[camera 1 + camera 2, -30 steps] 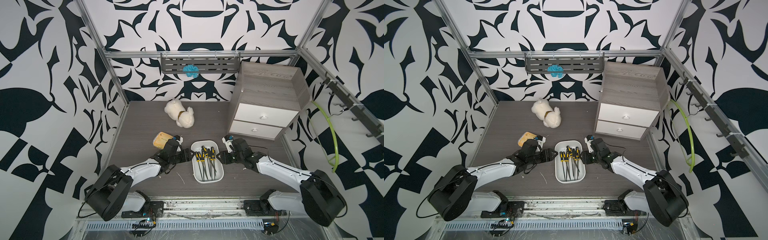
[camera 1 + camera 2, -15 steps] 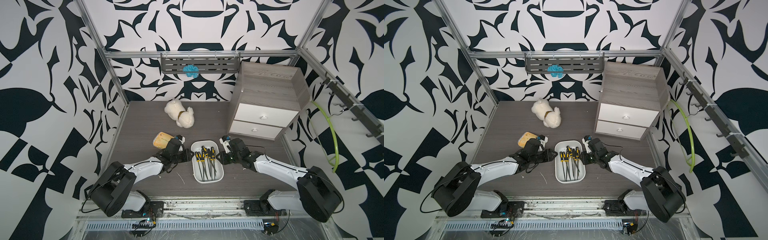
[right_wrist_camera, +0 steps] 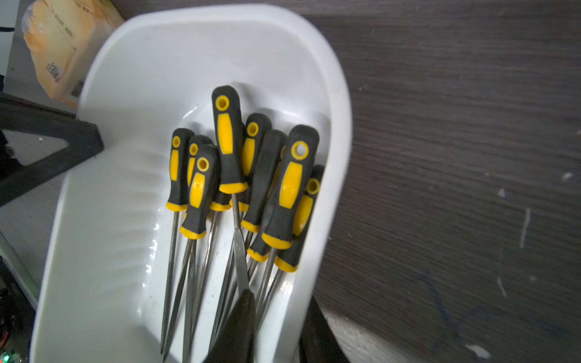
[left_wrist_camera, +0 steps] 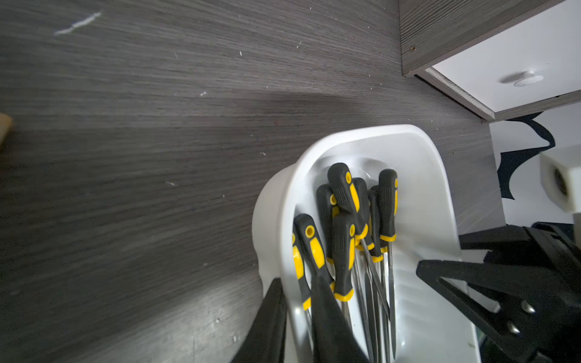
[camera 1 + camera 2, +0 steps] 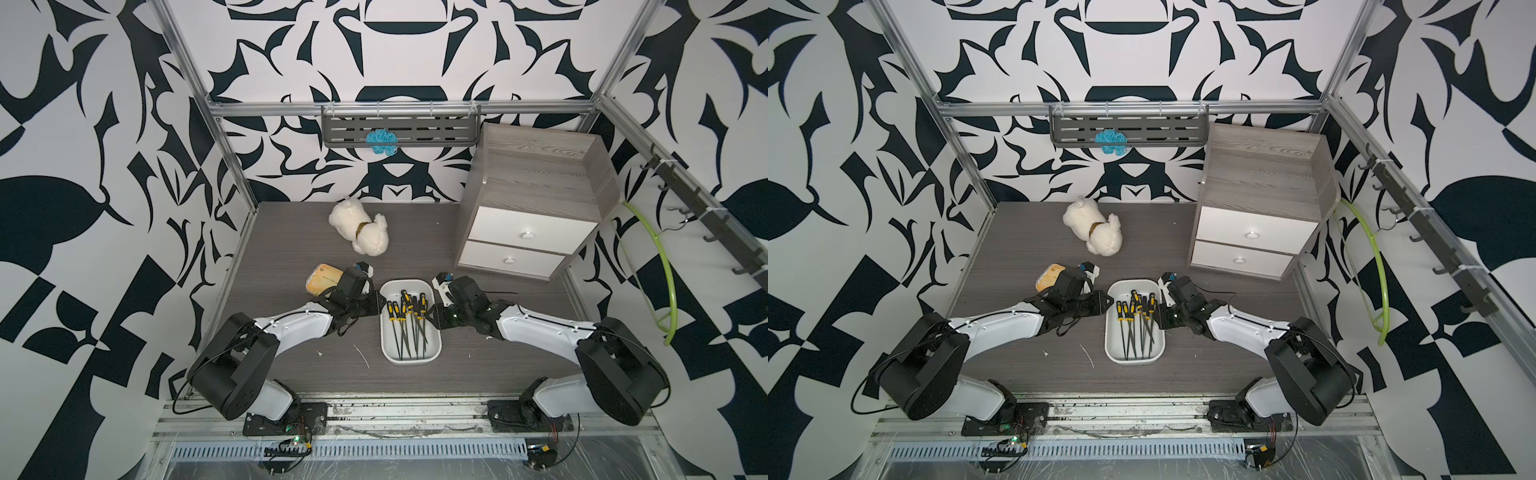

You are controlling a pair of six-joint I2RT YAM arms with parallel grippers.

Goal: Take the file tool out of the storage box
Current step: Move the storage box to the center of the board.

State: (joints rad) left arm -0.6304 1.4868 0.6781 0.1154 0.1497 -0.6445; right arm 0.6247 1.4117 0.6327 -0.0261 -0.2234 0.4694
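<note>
Your desk (image 5: 291, 249): dark grey woodgrain. On it you have white storage box (image 5: 410, 360) front centre, yellow packet (image 5: 322, 277) beyond it to left, cream plush dog (image 5: 360, 230) behind, grey two-drawer cabinet (image 5: 536, 195) back right, white scraps (image 5: 360, 356) scattered.

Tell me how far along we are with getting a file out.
Done: left gripper and right gripper are at the storage box. In hand: each pinches a side wall, apparently steadying it. Remaining: every file lies inside, none gripped or lifted.
</note>
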